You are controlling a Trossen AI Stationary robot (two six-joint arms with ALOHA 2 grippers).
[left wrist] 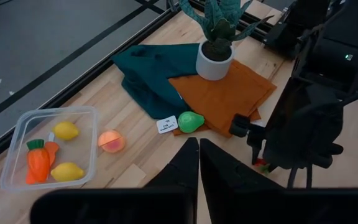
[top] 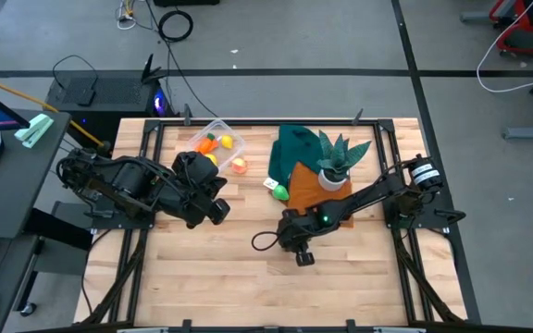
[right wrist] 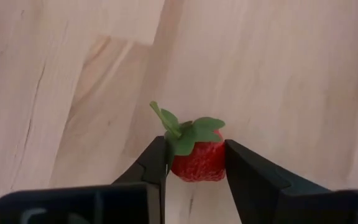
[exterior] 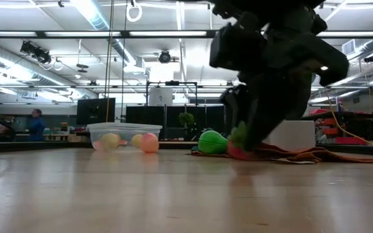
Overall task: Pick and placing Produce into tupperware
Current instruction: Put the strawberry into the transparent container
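A red strawberry is clamped between the fingers of the right gripper, low over the middle of the table. The left gripper is held with its fingers closed on nothing, near the left edge. The tupperware is found near the far edge, with a carrot and two yellow pieces inside. A peach is set just beside it, and a green piece at the orange cloth's edge.

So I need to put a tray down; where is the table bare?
The near half of the table in front of both arms is bare. It's crowded at the far edge: container, peach, cloths, plant. The right hand holds a strawberry mid-table.
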